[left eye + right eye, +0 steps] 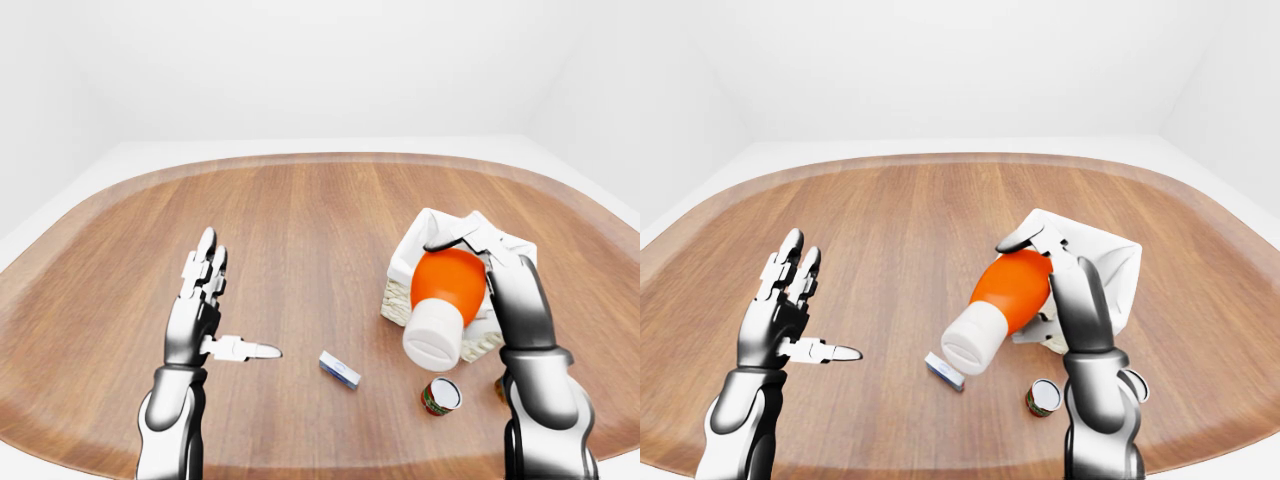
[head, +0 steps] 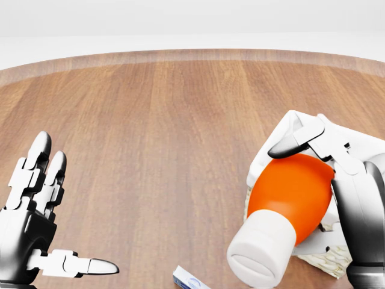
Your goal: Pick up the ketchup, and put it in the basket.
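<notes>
The ketchup (image 2: 289, 192) is a fat orange bottle with a white cap. My right hand (image 1: 1025, 282) is shut on it, one finger over its top. It hangs tilted, cap toward the view's lower left. Its orange end is over the near rim of the basket (image 1: 1110, 250), a woven basket lined with white cloth at the right of the table. My left hand (image 1: 235, 300) is open and empty, held above the table at the left, fingers up and thumb pointing right.
A small blue and white box (image 1: 340, 370) lies on the wooden table (image 1: 300, 230) between my hands. A small can (image 1: 441, 396) stands upright below the basket. The table's curved edge runs along the top of the views.
</notes>
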